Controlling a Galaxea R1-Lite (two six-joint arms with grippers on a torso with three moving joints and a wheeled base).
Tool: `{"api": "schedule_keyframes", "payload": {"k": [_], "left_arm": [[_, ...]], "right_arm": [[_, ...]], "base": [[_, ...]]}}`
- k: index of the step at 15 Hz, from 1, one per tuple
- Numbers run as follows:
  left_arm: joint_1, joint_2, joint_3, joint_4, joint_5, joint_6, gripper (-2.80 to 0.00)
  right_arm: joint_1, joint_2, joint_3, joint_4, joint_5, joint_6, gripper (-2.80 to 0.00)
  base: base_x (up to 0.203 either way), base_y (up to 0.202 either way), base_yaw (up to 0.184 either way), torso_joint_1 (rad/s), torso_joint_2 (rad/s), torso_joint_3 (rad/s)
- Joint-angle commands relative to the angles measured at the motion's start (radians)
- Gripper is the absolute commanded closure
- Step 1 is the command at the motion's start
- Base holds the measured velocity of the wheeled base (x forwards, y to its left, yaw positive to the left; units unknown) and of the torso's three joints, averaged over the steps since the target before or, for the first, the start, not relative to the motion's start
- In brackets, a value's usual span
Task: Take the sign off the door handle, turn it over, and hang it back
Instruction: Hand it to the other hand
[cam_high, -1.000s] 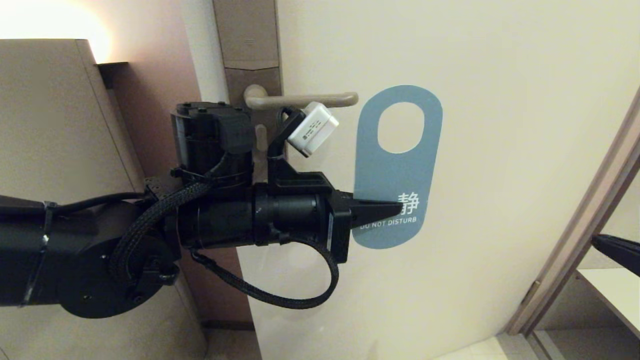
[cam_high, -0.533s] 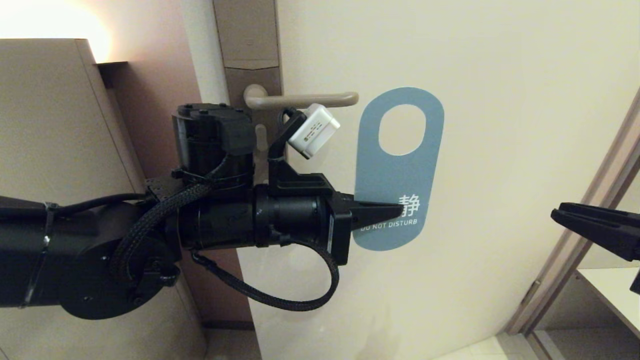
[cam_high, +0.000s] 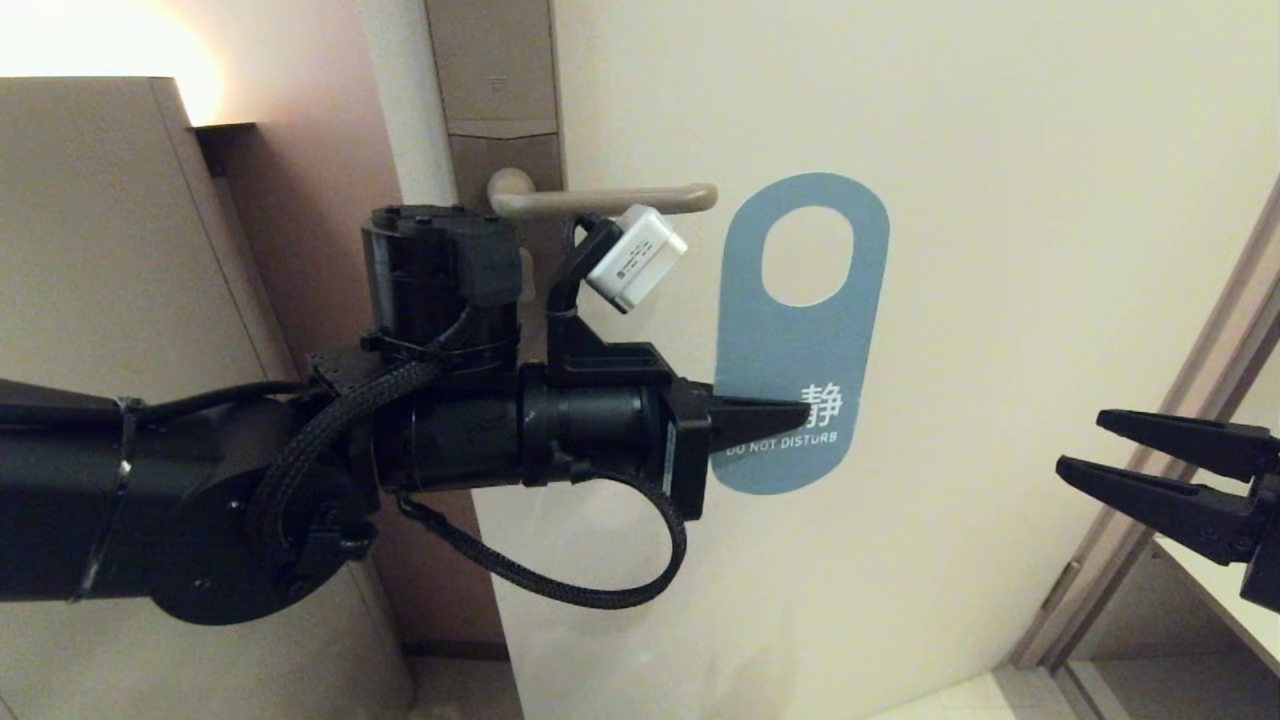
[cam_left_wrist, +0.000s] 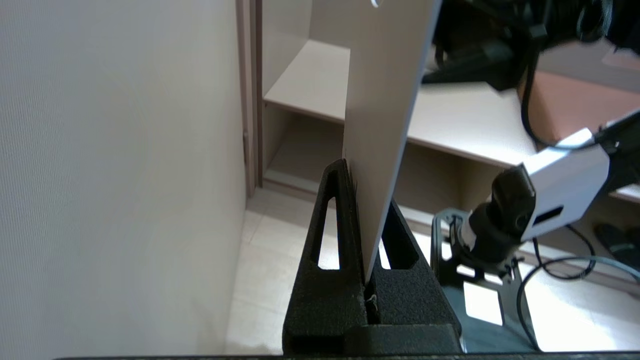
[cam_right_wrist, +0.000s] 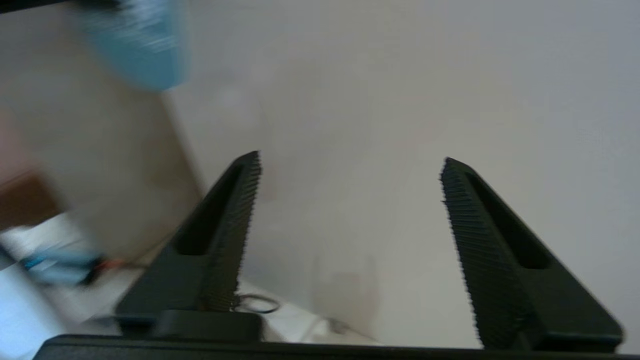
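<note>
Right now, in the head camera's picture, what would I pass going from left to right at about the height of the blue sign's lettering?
Left arm → left gripper, shut on the sign → the sign → bare door → right gripper, open.

You see the sign (cam_high: 795, 340) upright, blue side showing white "DO NOT DISTURB", off and just right of the door handle (cam_high: 610, 199), a horizontal taupe lever.

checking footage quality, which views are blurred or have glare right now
Head view: sharp, with a bright glow blown out at the upper left corner; the sign reads clearly. Left wrist view: sharp. Right wrist view: motion-smeared, the sign a blue smudge, though the right gripper fingers stay fairly crisp.
</note>
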Motion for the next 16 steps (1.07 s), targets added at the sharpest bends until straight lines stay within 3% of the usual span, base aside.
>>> {"api": "schedule_keyframes", "payload": {"k": [1, 6, 10, 13, 16], "left_arm": [[0.001, 0.022, -0.033, -0.003, -0.004, -0.010, 0.00], [-0.010, 0.062, -0.117, -0.003, -0.005, -0.070, 0.00], [-0.068, 0.067, -0.121, -0.009, -0.005, -0.104, 0.00], [-0.104, 0.116, -0.140, -0.089, -0.007, -0.145, 0.00], [-0.128, 0.163, -0.200, -0.114, -0.007, -0.198, 0.00]], "right_arm": [[0.000, 0.007, 0.000, -0.001, 0.065, -0.001, -2.80], [0.002, 0.054, -0.022, -0.003, 0.137, -0.001, -2.80], [0.002, 0.052, -0.037, -0.003, 0.179, 0.000, -2.80], [0.002, 0.046, -0.045, -0.003, 0.184, 0.005, -2.80], [0.002, 0.027, -0.065, -0.003, 0.213, 0.066, -2.80]], "base": [[0.000, 0.000, 0.000, 0.000, 0.00, 0.000], [0.000, 0.000, 0.000, 0.000, 0.00, 0.000], [0.000, 0.000, 0.000, 0.000, 0.00, 0.000], [0.000, 0.000, 0.000, 0.000, 0.00, 0.000], [0.000, 0.000, 0.000, 0.000, 0.00, 0.000]]}}
